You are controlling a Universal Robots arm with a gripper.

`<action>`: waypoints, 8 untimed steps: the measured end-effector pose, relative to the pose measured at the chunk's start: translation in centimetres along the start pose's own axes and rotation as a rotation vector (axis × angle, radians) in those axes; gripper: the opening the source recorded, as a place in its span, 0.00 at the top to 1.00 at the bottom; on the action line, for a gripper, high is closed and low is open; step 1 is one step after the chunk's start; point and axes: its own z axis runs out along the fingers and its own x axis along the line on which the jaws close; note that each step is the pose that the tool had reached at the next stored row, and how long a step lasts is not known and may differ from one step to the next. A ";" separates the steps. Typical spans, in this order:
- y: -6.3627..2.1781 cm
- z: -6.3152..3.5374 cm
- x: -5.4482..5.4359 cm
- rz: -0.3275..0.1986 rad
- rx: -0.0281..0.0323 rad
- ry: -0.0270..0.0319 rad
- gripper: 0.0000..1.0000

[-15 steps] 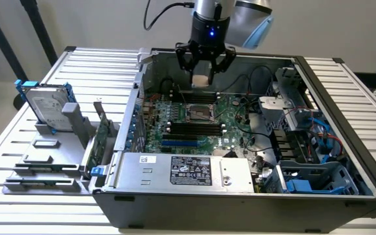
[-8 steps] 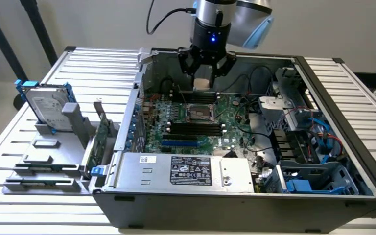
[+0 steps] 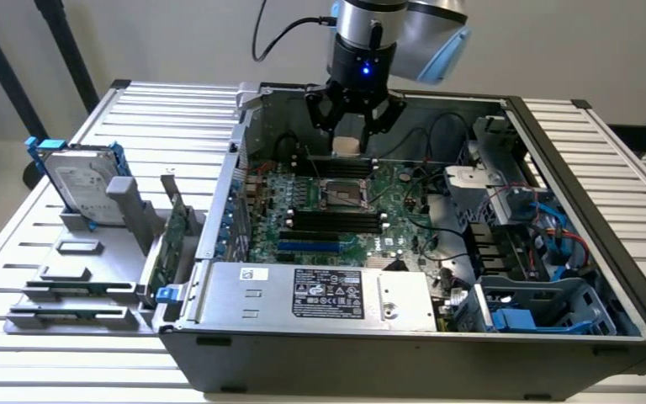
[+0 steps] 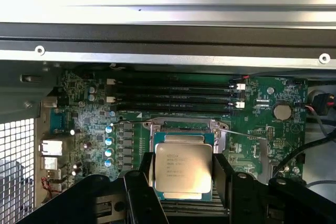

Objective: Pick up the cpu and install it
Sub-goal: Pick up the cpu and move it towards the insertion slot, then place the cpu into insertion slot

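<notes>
Silvery-grey on top, the small flat square cpu (image 4: 182,167) sits between the two black fingers (image 4: 147,184) of the robot's black gripper (image 4: 184,182). The jaws are open just wide enough to fit the chip. They press on two of its sides, so they have hold of it.

In the exterior view the gripper (image 3: 350,139) hangs from the grey and blue robot arm (image 3: 379,34) inside the big open dark grey computer case (image 3: 413,353). The cpu (image 3: 348,147) is held flat, well above the square metal socket (image 3: 346,194) on the green circuit board (image 3: 300,240). It looks to be up off the socket (image 4: 184,126), not down in it.

Long black memory slots (image 4: 173,90) lie beside the socket. Outside the case, on the exterior view's left, a silver hard drive with blue side rails (image 3: 76,181) stands upright in a grey holder on the ribbed metal table (image 3: 592,151).
</notes>
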 end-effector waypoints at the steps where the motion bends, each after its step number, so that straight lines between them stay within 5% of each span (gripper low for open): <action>1: 0.00 0.00 0.0 0.000 0.0001 0.0000 0.45; 8: 0.00 0.00 0.0 0.000 0.0000 0.0000 0.45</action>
